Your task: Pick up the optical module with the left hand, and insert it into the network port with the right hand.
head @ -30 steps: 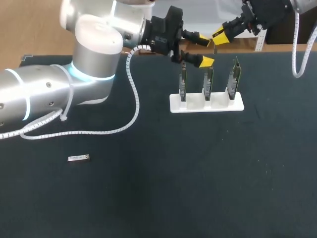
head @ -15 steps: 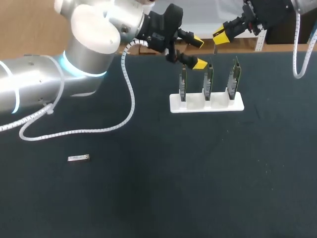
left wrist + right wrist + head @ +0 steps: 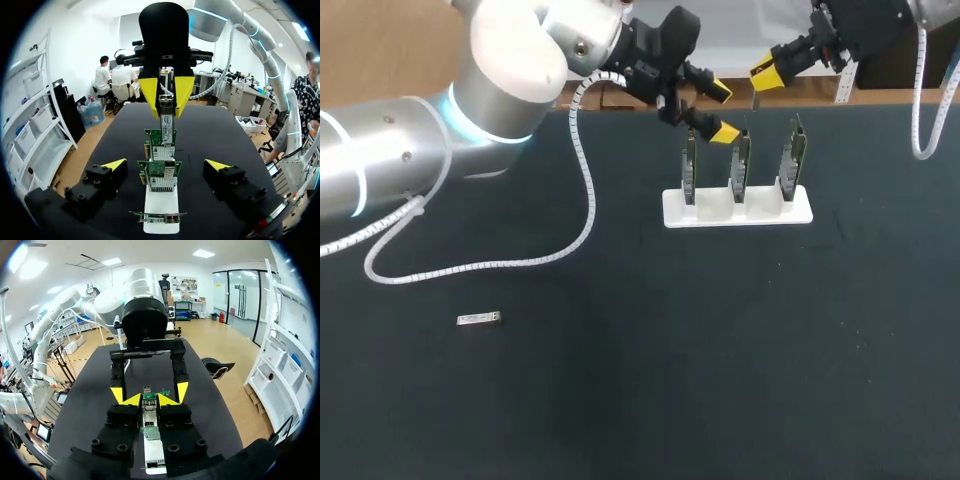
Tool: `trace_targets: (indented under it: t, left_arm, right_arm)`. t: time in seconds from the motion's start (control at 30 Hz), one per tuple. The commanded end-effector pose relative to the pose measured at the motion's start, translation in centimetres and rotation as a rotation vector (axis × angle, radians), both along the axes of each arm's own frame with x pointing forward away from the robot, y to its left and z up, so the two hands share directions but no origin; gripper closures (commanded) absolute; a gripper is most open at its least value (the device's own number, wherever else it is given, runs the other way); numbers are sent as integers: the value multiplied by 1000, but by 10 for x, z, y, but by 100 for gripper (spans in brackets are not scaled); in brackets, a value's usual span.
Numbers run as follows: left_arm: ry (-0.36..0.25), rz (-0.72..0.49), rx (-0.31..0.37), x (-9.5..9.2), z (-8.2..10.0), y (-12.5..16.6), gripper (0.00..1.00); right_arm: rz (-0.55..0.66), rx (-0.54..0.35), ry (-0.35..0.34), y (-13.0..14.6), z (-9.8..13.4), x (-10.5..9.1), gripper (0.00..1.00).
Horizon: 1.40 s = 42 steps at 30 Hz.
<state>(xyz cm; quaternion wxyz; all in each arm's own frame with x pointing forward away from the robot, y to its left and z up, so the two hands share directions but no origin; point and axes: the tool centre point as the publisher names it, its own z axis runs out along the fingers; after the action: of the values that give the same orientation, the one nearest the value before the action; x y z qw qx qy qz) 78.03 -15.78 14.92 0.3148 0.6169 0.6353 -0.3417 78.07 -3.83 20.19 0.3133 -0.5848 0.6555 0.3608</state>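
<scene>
The optical module [image 3: 480,319] lies flat on the table [image 3: 720,350], well apart from both grippers. Farther back, the left gripper [image 3: 718,111] hangs wide open above the card rack [image 3: 737,208]. Beyond it, the right gripper [image 3: 765,73] is pinched narrow on a second optical module [image 3: 166,122].

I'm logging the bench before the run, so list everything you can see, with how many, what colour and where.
small silver optical module: one, silver, lying flat at the table's front left, far from both grippers.
white slotted holder: one, white, far middle of the table.
green network cards: three, green, upright in a row in the holder.
second optical module: one, silver, held from above, beyond the far end of the row.
black table: one, black, under everything.
left gripper: one, black with yellow tips, open, by the top of the row's left-end card.
right gripper: one, black with yellow tips, over the table's far edge, apparently shut on the hanging module.
</scene>
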Motion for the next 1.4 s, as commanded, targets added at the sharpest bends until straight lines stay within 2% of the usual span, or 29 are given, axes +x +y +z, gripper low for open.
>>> trace_targets:
  t: [0.03, 0.17, 1.4]
  left_arm:
    - [9, 2, 16, 1, -1, 0, 0]
    - [-6, -12, 61, 0, -2, 1, 0]
    - [24, -13, 58, -9, -8, -3, 0]
  right_arm:
    - [-1, 1, -2, 0, 0, 0, 100]
    - [1, 1, -2, 0, 0, 0, 100]
    - [30, 20, -1, 2, 5, -5, 100]
